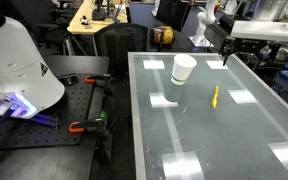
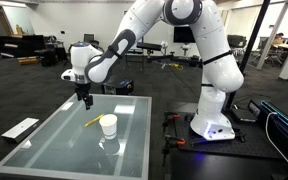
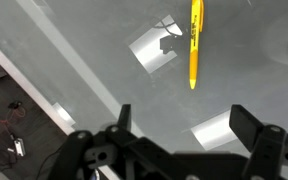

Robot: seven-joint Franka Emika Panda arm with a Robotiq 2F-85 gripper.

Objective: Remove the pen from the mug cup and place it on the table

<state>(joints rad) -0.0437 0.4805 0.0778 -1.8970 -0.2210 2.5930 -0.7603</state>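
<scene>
Plainly, the pen [image 3: 196, 45] lies flat on the glass of the table [image 1: 184, 135], outside the mug cup [image 1: 183, 69] and well apart from it. In an exterior view the pen [image 1: 215, 96] sits to the right of the cup and a little nearer the camera. From the opposite side the pen [image 2: 92, 121] lies just left of the cup [image 2: 108, 126], which stands upright and looks empty as far as I can see.

My gripper [image 3: 184, 125] hangs above the table with its fingers spread and nothing between them. In the wrist view the pen shows beyond my fingertips, not inside the gap. In both exterior views I hover clear of the glass, on the far side of the pen [image 1: 227, 60].

I judge the placing step done: the pen rests on the table and I hold nothing. What remains is to withdraw. That calls for a straight lift away from the glass, keeping my open fingers off both pen and cup so that neither gets nudged.

Off the table's left edge stands a black perforated bench [image 1: 44, 125] carrying my base.
</scene>
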